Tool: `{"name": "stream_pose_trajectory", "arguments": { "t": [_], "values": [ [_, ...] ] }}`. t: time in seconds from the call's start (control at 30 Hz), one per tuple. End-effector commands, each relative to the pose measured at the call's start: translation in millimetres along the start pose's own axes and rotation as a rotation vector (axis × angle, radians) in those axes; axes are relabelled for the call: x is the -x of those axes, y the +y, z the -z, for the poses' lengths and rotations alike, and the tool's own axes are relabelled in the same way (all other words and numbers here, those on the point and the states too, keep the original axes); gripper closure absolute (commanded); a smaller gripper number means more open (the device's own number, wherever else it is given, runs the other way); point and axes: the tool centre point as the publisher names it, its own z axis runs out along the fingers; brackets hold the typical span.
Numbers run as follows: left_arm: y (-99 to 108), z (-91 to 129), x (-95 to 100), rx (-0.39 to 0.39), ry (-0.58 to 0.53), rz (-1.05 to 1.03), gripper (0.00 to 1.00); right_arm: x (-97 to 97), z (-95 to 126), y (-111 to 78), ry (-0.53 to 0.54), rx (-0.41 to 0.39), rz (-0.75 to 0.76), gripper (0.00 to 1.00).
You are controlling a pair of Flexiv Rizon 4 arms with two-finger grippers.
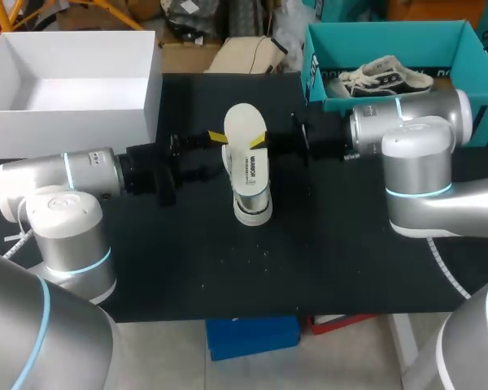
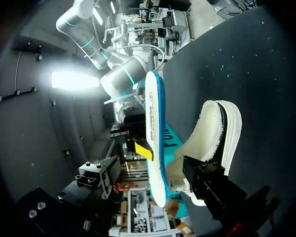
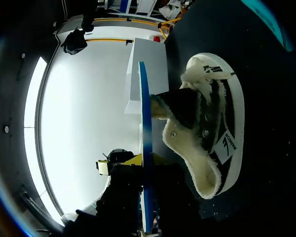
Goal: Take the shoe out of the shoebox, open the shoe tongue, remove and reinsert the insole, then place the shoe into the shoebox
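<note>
Insole [image 1: 244, 128] clamped in right pincer [image 3: 144, 167] above shoe [image 1: 252, 193]; left pincer [image 1: 207, 154] open

The shoe [image 3: 207, 143] has fleecy cream lining and a smooth white rubber sole. The insole [image 2: 155, 138] looks like smooth foam. The table [image 1: 333, 260] is matt black. The left arm [image 1: 65, 175] and right arm [image 1: 415, 122] have satin silver shells.

Black table with scattered specks

The table [image 1: 333, 276] has a matte black top. Small white specks [image 1: 228, 262] lie scattered over its near middle part, with a few more strewn toward the near edge. They also show as pale dots on the dark surface in the left wrist view.
</note>
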Motion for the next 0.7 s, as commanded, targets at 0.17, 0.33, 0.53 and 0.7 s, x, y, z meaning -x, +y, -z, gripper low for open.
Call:
{"name": "stream_pose_trajectory", "arguments": {
  "t": [0.17, 0.33, 0.53, 0.7],
  "values": [
    [7, -18, -7.4, 0.016, -0.014, 0.005, 0.22, 0.0, -1, -0.4, -0.001, 0.003, 0.0, 1.0],
    [13, -23, -9.3, 0.016, -0.016, 0.012, 0.55, 0.0, -1, -0.4, -0.001, 0.003, 0.0, 1.0],
    [18, -31, -11.8, 0.006, -0.017, 0.014, 0.62, 0.0, -1, -0.4, -0.001, 0.003, 0.0, 1.0],
    [21, -37, -13.3, -0.001, -0.021, 0.019, 0.6, 0.0, -1, -0.4, -0.001, 0.003, 0.0, 1.0]
  ]
}}
